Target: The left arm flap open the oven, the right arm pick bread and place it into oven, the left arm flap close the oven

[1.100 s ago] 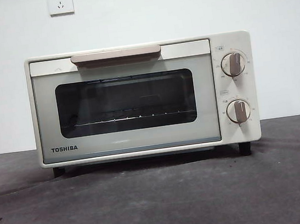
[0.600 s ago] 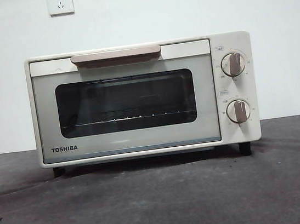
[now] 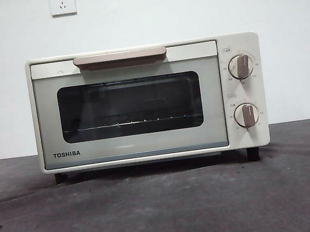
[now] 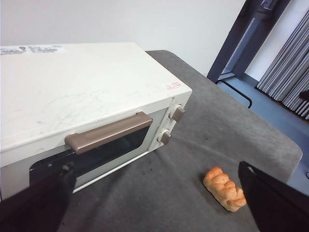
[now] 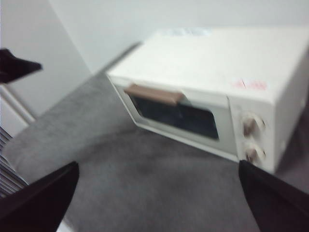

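The cream oven [image 3: 147, 145] stands at the middle of the grey table with its door shut and its beige handle [image 3: 120, 56] along the top. The left wrist view shows the oven [image 4: 87, 92] from above. A lumpy golden-brown bread [image 4: 224, 188] lies on the cloth in front of the oven's knob side. My left gripper [image 4: 154, 169] hangs open above the table between the oven door and the bread. My right gripper [image 5: 158, 166] is open too, high up and off the oven [image 5: 217, 58], in a blurred picture. Neither arm appears in the front view.
Grey cloth [image 3: 167, 211] covers the table; its rounded edge [image 4: 285, 145] lies beyond the bread. A white wall with sockets [image 3: 62, 2] stands behind the oven. A dark tip [image 5: 17, 65] juts in at the side of the right wrist view.
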Controlling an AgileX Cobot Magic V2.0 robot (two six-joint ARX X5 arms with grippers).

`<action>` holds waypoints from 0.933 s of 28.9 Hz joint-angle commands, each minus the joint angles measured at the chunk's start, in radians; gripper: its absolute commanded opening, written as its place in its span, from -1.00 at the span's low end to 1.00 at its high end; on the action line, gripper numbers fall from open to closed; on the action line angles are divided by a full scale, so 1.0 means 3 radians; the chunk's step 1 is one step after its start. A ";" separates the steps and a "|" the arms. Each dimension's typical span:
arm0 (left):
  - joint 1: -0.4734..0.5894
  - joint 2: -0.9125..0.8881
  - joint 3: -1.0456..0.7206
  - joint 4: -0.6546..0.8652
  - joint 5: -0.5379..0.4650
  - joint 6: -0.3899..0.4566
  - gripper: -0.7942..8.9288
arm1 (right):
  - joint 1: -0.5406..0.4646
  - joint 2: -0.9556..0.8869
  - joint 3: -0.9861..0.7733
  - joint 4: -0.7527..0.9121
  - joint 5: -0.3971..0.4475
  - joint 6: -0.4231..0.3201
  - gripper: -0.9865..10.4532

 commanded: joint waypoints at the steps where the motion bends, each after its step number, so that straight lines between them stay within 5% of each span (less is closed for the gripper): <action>1: -0.0027 0.0017 0.0084 0.0032 0.0014 -0.0008 0.39 | 0.0009 0.0113 0.0043 -0.0317 0.0195 0.0048 0.15; 10: -0.0083 0.0015 0.0084 0.0029 0.0014 -0.0006 0.39 | 0.0015 0.0661 -0.0196 -0.0979 0.0697 0.0067 0.12; 19: -0.0106 0.0015 0.0084 0.0027 0.0014 -0.0006 0.39 | 0.0015 0.1156 -0.0922 -0.0580 0.0710 0.0393 0.12; 27: -0.0106 0.0017 0.0084 0.0027 0.0013 -0.0005 0.39 | 0.0046 0.1682 -0.1034 -0.0098 0.1115 0.0603 0.12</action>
